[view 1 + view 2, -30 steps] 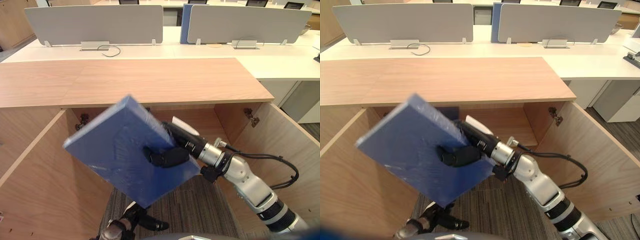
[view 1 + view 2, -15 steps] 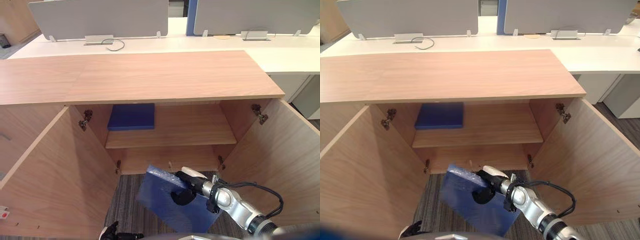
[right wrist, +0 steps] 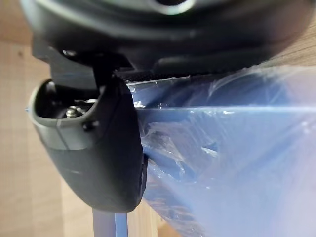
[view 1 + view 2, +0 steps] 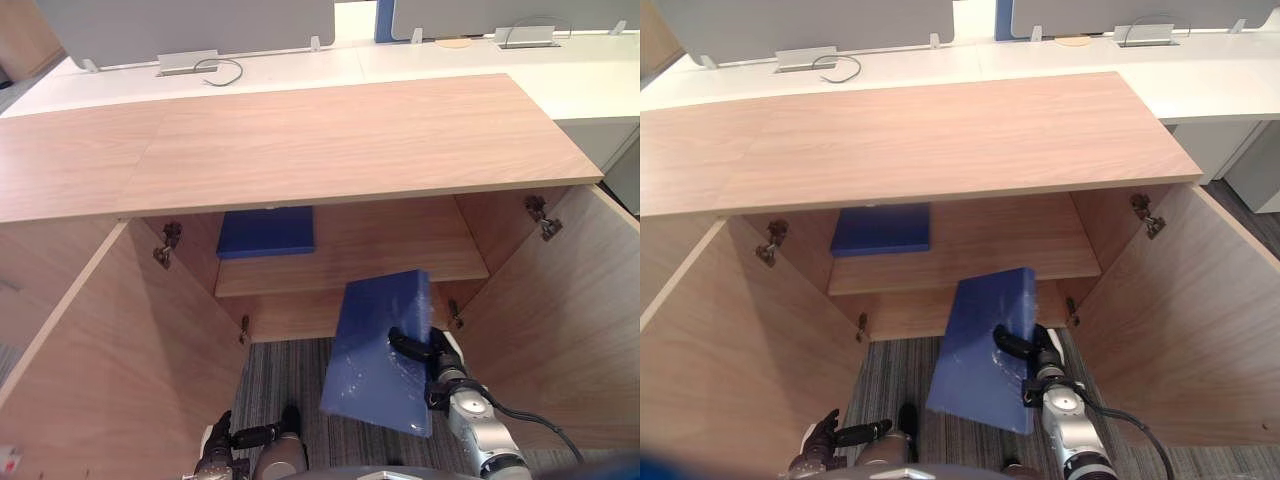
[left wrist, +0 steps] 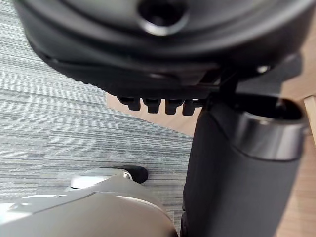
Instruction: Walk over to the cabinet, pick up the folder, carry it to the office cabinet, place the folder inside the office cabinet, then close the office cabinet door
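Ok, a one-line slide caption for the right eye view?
Right hand holds blue folder, tilted, in front of the open office cabinet.

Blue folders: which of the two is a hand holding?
The tilted folder in front, gripped by the right hand; the other folder lies flat on the shelf.

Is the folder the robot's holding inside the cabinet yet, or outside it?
Outside. The held folder, pinched in the right hand, hangs tilted over the carpet before the open cabinet and its shelf.

Right robot hand (image 4: 425, 352) partly behind folder (image 4: 375, 325)
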You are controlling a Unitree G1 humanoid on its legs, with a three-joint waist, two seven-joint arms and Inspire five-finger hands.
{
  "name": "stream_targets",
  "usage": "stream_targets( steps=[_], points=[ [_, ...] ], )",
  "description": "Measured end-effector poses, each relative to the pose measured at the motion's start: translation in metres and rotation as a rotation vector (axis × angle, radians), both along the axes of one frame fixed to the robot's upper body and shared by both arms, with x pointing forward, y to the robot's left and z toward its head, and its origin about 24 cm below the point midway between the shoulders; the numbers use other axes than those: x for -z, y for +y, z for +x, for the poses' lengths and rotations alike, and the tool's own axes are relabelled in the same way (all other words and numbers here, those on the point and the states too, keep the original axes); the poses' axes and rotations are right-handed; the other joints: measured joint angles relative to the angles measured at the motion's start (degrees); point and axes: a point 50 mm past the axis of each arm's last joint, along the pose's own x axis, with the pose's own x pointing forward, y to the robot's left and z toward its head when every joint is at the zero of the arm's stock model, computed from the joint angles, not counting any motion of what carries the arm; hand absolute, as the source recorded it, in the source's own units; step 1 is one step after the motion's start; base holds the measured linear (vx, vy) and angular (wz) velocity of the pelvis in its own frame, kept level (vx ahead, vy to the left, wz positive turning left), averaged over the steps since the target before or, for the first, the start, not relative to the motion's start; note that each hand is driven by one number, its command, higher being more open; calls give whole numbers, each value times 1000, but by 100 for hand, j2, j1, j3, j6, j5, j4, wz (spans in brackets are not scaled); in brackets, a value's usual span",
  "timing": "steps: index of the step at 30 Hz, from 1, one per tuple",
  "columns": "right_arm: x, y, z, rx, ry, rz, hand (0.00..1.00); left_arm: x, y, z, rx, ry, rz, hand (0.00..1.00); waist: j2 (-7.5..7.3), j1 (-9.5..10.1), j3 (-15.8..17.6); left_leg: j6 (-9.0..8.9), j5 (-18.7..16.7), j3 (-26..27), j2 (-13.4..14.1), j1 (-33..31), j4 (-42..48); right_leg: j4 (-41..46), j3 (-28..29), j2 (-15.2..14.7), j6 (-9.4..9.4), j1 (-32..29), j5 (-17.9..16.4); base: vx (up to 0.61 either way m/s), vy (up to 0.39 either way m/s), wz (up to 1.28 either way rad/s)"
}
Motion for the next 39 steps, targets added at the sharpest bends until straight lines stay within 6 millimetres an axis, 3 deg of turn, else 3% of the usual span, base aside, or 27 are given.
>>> stream_targets(
  steps=[1, 2, 3, 4, 5, 6, 7, 8, 9, 10, 11, 12, 13, 14, 15, 16, 17, 20, 26, 29, 36, 39],
  points=[
    [2, 1, -2, 26, 8, 11, 0, -1, 7, -1, -4, 3, 20, 100, -178, -25, -25, 34, -14, 53, -222, 78, -91, -36, -7, -210, 79, 27, -4, 311, 303, -19],
    [3, 1, -4, 36, 12, 17, 0, -2, 10, -1, -5, 4, 35, 100, -265, -46, -74, 104, -19, 82, -343, 106, -204, -44, -18, -338, 153, 11, -30, 327, 233, 13],
    [6, 0, -9, 60, 24, 29, 0, -3, 14, -1, -5, 6, 51, 100, -451, -43, -181, 252, -54, 125, -626, 134, -317, -37, -54, -618, 296, -4, -49, 259, 176, 16],
    [7, 0, -10, 65, 28, 31, 0, -3, 14, -1, -8, 7, 52, 100, -456, -30, -184, 333, -110, 155, -735, 160, -325, 16, -53, -745, 347, -7, -57, 314, 228, 11],
    [7, -3, -11, 74, 35, 26, 0, -1, 10, -4, -12, 16, 43, 100, -370, 1, -156, 467, -247, 227, -929, 282, -332, 299, -11, -957, 412, -50, -99, 276, 299, -15],
    [8, -7, -11, 78, 38, 19, 0, 2, 2, -11, -24, 36, 20, 100, -182, 19, -150, 603, -366, 341, -1056, 448, -343, 861, 77, -1171, 429, -253, -117, 336, 380, -25],
    [7, -9, -11, 78, 40, 15, 0, 4, -1, -17, -34, 47, 10, 100, -84, 10, -167, 663, -409, 389, -1112, 533, -346, 1224, 93, -1285, 428, -390, -115, 324, 425, -32],
    [9, -7, -11, 77, 55, 17, 0, 6, -5, -26, -46, 69, -2, 100, 25, -5, -191, 761, -483, 441, -1238, 738, -346, 2139, 39, -1568, 351, -694, -111, 300, 375, -16],
    [11, -2, -13, 58, 78, 31, 0, 8, -7, -32, -42, 90, -10, 100, 120, -45, -149, 946, -618, 455, -1322, 1094, -345, 3523, -396, -2010, -430, -1065, 43, 350, 375, -1],
    [12, 6, -12, 43, 76, 57, 0, 9, -7, -36, -35, 104, -16, 100, 107, -52, -109, 981, -656, 440, -1315, 1313, -373, 4330, -853, -2258, -651, -1275, -90, 272, 242, 12],
    [11, 9, -11, 38, 72, 68, 0, 10, -7, -38, -35, 110, -16, 100, 94, -53, -103, 976, -660, 435, -1290, 1382, -404, 4455, -1043, -2279, -646, -1338, -123, 201, 97, 12],
    [9, 17, -8, 17, 56, 82, 0, 10, -5, -41, -37, 121, -15, 100, 71, -52, -110, 960, -669, 449, -1232, 1473, -481, 4397, -1294, -2234, -577, -1444, -228, 134, -8, 8],
    [5, 20, -3, 6, 33, 97, 0, 10, -4, -41, -37, 119, -11, 100, 23, -58, -61, 954, -673, 448, -1197, 1513, -476, 4073, -1360, -2117, -340, -1517, -359, 120, -36, 8],
    [3, 21, -2, 3, 24, 100, 0, 10, -4, -41, -37, 117, -10, 100, 10, -60, -43, 947, -677, 444, -1185, 1529, -474, 3817, -1357, -2039, -247, -1526, -391, 73, -60, 10],
    [1, 21, 0, 1, 10, 102, 0, 10, -3, -41, -37, 118, -9, 100, -12, -61, -35, 930, -688, 441, -1176, 1541, -469, 3316, -1311, -1909, -88, -1537, -318, 64, -93, 4],
    [-4, 23, 3, 3, -14, 116, 0, 9, 1, -42, -34, 117, 2, 100, -128, -52, -34, 819, -756, 440, -1221, 1542, -465, 2506, -1215, -1712, 76, -1533, 181, 96, -165, -14],
    [-7, 23, 6, 13, -39, 135, 0, 8, 5, -42, -34, 117, 12, 100, -167, -23, -34, 727, -819, 434, -1221, 1538, -475, 2011, -1171, -1555, 192, -1368, -8, 81, -147, -25],
    [-12, 13, 6, 47, -78, 164, 0, 10, -4, -44, -42, 124, -10, 100, 69, -79, -99, 596, -853, 469, -911, 1429, -463, 1157, -1256, -1062, 91, -1121, 327, 26, -92, -23],
    [-16, 0, 1, 187, -142, 327, 0, 10, 2, -48, -107, 125, -10, 100, 10, -156, -144, 362, -865, 482, -609, 1260, -476, 335, -1335, -563, -35, -965, 663, 25, -66, -7],
    [-17, -2, 1, 260, -170, 415, 0, 10, 1, -49, -116, 129, -16, 100, 24, -157, -168, 256, -857, 419, -584, 1294, -479, -20, -1415, -463, -33, -757, 800, 50, -33, 4],
    [-17, 2, 5, 442, -224, 594, 0, 11, 1, -51, -121, 139, -12, 100, 15, -120, -241, 232, -857, 321, -606, 1370, -573, -755, -1559, -299, 3, -353, 1115, 31, -8, 7],
    [-13, -4, 14, 555, -210, 621, 0, 12, 3, -60, -227, 160, -34, 100, -14, -27, -278, 232, -857, 309, -621, 1363, -582, -753, -1571, -312, 4, -352, 1119, -3, 6, 2]
  ],
)
